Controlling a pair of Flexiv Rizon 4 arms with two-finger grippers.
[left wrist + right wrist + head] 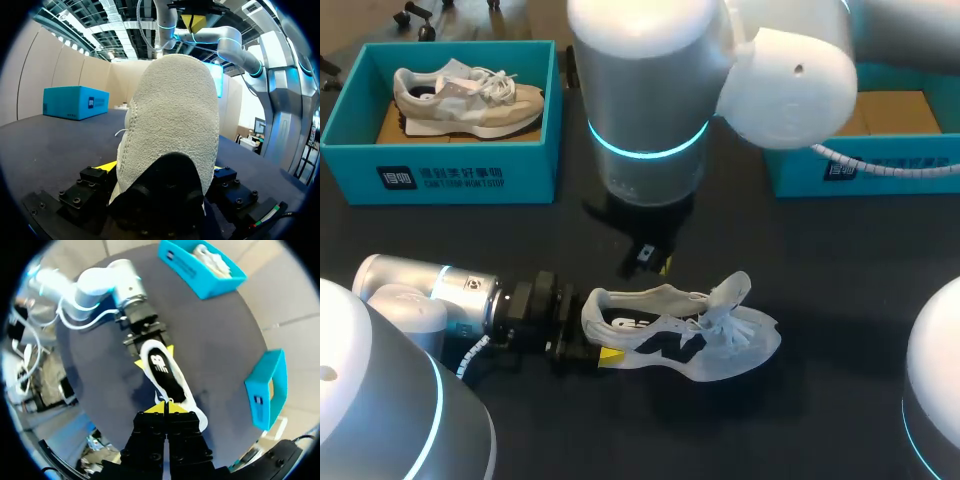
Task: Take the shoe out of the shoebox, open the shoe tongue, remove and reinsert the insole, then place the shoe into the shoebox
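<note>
**Left claw [162, 172] clamped on the heel, right claw [165, 409] parked overhead**

So my left claw has both fingers pressed on the heel of the shoe [685, 335], one from each side, open only as wide as the heel itself. The shoe sits sole-down on the table [840, 260], out of any box, toe pointing away from that claw. My read on why: the heel grip pins the shoe so it can't skid or tip while the other arm works from above. It also leaves the whole opening free.

My right claw hangs above the shoe, yellow tips pressed together with nothing between them as far as I can see. From up there it looks down into the opening, where the dark insole [165, 372] lies flat inside. The tongue [732, 293] stands up and forward over the laces [745, 330], so the mouth looks open enough to get a fingertip in.

I'd guess pulling the insole is the step in hand. The blue shoebox [860, 170] on my right shows a bare cardboard floor where my arm doesn't hide it, so that's probably where the shoe goes back. The left box [440, 175] holds a second shoe [470, 100].
</note>
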